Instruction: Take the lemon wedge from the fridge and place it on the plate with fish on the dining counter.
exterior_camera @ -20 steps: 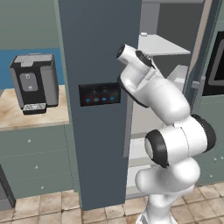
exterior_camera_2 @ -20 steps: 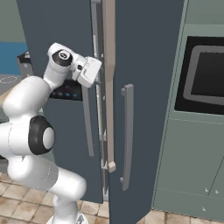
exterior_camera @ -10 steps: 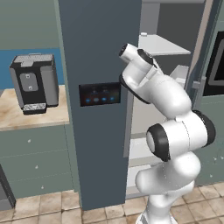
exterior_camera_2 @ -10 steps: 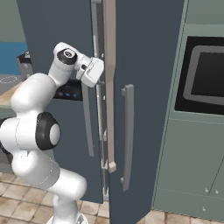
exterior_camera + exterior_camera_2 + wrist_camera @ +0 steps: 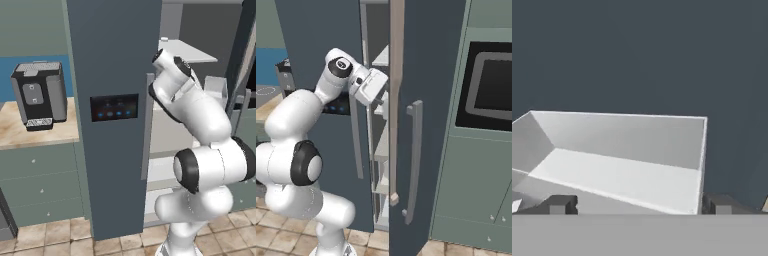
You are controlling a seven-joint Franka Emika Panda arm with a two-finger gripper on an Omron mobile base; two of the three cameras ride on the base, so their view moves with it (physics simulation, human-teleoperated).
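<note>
Nearest to us is our own arm, bent up from the base so that the wrist reaches into the gap between the two doors of the fridge. We hold it high and folded like this because the opening is narrow, and the elbow has to stay outside while the tool goes in. Its two fingertips stand wide apart with nothing between them, which suits a reach that has not yet found its object.

Just ahead of the tool lies a white door bin, an open box with bare walls and floor; we see no lemon wedge in it. Beyond it is the plain dark inner face of the right door. In the left base view white shelves show deeper inside, but the arm covers much of them, so we cannot tell where the wedge sits. We judge that the search inside has not yet begun, and the plate with the fish is a later matter.

The left door, with its black panel of blue lights, stands close beside the wrist, and the right door with its long handle hems the other side; both limit how we may turn. Farther left, a black coffee machine rests on a wooden table, well apart. To the right a dark oven window sits in the grey-green cabinet.
</note>
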